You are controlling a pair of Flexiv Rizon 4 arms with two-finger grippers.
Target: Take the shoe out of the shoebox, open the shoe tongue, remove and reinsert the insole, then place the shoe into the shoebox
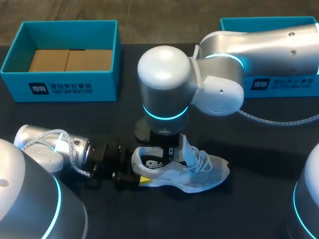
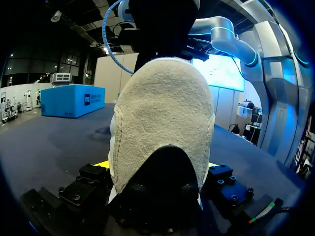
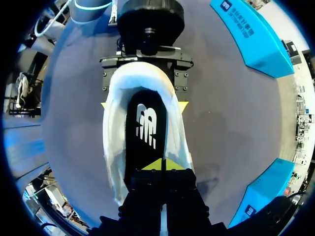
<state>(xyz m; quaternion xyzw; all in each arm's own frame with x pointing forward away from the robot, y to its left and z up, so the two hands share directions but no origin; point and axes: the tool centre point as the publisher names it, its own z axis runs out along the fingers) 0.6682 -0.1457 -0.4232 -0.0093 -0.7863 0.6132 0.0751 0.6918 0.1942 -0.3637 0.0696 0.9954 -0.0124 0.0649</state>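
A white mesh shoe [image 1: 199, 172] lies on the dark table, heel toward my left arm. My left gripper [image 1: 137, 174] holds the heel [image 2: 162, 123], with its widely spread yellow fingertips [image 3: 183, 105] pressed against both sides. My right gripper [image 1: 169, 154] comes straight down into the shoe's mouth. Its tips [image 3: 161, 166] are shut on the edge of the black insole [image 3: 145, 123], which sits tilted inside the shoe [image 3: 115, 128]. The tongue and laces [image 1: 197, 157] are pushed up toward the toe.
An open teal shoebox [image 1: 65, 87] with a cardboard bottom stands at the back left. A second teal box [image 1: 279, 84] stands at the back right, partly behind my right arm. Bare dark table lies in front of the shoe.
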